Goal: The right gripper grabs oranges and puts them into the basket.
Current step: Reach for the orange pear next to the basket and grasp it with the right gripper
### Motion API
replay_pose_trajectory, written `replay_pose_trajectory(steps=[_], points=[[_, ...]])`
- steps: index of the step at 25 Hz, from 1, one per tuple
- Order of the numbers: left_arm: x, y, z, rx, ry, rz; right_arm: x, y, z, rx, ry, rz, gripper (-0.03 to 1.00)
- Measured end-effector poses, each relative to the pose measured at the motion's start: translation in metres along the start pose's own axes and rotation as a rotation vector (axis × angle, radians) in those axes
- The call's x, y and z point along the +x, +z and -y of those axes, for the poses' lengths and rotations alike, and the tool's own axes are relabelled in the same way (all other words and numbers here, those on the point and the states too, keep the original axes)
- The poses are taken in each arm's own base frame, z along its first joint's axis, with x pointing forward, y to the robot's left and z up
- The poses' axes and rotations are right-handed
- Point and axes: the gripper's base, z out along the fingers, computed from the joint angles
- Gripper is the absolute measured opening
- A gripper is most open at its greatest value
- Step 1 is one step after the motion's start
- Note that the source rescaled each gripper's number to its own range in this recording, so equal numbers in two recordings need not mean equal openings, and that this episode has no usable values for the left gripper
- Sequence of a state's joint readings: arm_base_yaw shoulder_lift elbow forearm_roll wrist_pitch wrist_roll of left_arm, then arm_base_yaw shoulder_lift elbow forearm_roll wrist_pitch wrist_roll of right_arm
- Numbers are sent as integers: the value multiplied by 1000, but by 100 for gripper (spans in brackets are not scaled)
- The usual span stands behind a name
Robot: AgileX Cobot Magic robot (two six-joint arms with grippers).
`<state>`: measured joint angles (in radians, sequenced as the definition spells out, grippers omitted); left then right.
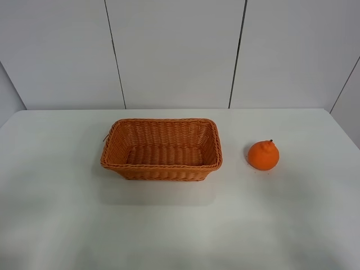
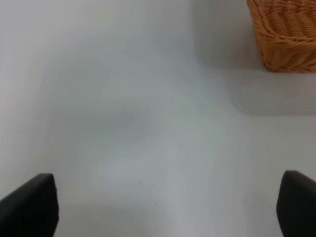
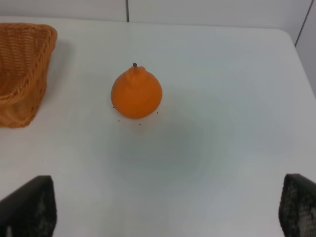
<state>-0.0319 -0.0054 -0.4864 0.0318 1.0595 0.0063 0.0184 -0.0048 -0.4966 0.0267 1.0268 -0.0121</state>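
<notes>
I am holding my right claw [image 3: 163,207] spread wide above the worktop [image 3: 222,148]; the orange [image 3: 136,93] is sitting apart from the basket [image 1: 163,166], worktop showing between them, well inside the edges.

White table [image 1: 180,236] seen from above: wide, flat, smooth. Back corners rounded. Pale grey wall [image 1: 169,50] stood behind far edge; gap or touch not to be told. Wall made of big panels, split by thin dark lines [image 1: 115,56], two at back, a bit slanted. More slanted lines seen at far left and far right. Tiny dark specks [image 3: 139,124] dotted on table top in right wrist view; few more seen in left wrist view. Soft grey shadow [image 2: 256,94] laid on table.
</notes>
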Motion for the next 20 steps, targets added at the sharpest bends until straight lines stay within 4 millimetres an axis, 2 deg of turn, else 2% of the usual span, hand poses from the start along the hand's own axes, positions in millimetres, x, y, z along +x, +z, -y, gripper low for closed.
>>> replay_pose_trajectory(steps=[12, 15, 18, 20], points=[[0, 0, 0, 0, 0, 0, -3, -1, 0, 0, 12, 0, 100], [0, 0, 0, 0, 0, 0, -26, 2, 0, 1, 24, -38, 100], [0, 0, 0, 0, 0, 0, -57, 24, -1, -10, 40, -166, 100], [0, 0, 0, 0, 0, 0, -77, 50, -2, -28, 60, -278, 100]])
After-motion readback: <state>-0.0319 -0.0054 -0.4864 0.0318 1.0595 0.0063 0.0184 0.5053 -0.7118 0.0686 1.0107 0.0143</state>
